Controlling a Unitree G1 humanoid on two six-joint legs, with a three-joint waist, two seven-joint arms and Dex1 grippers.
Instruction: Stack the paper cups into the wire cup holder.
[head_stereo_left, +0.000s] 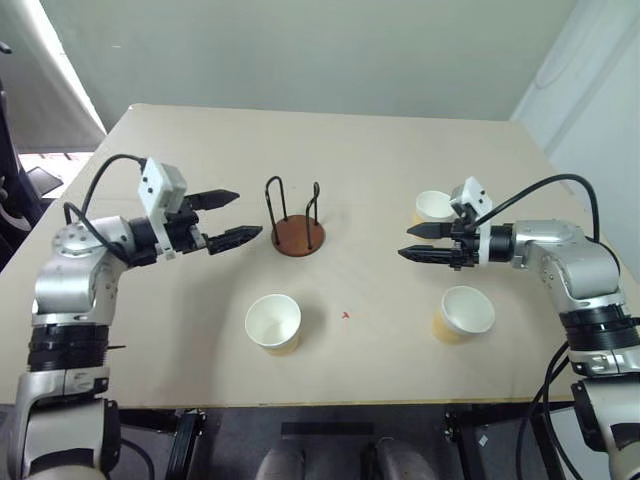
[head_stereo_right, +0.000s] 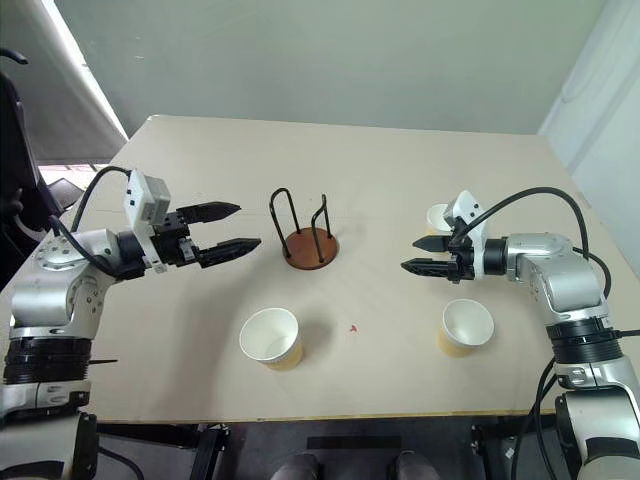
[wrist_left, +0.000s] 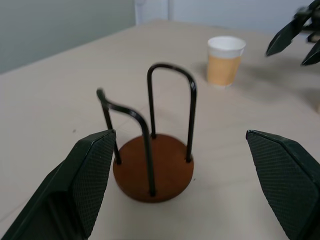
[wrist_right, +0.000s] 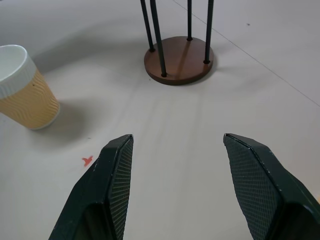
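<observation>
Nearest the camera, a paper cup (head_stereo_left: 273, 322) stands upright on the table (head_stereo_left: 400, 160) close to its front edge, left of centre, with its white inside showing. A small red mark (head_stereo_left: 346, 315) lies on the table surface just to its right. A second paper cup (head_stereo_left: 464, 313) stands upright toward the right, also near the front edge. The third paper cup (head_stereo_left: 433, 208) stands farther back on the right, just behind the right gripper (head_stereo_left: 418, 243) and partly hidden by it. The wire cup holder (head_stereo_left: 297, 219) sits near the middle of the table, its round reddish-brown base flat on the surface and its two black wire loops upright; no cup is in it. The left gripper (head_stereo_left: 234, 217) hovers above the table just left of the holder, pointing toward it, its two black fingers spread wide and holding nothing. The right gripper hovers well to the right of the holder, pointing back toward it, its fingers parted and empty. All three cups stand apart from the holder and from each other.
</observation>
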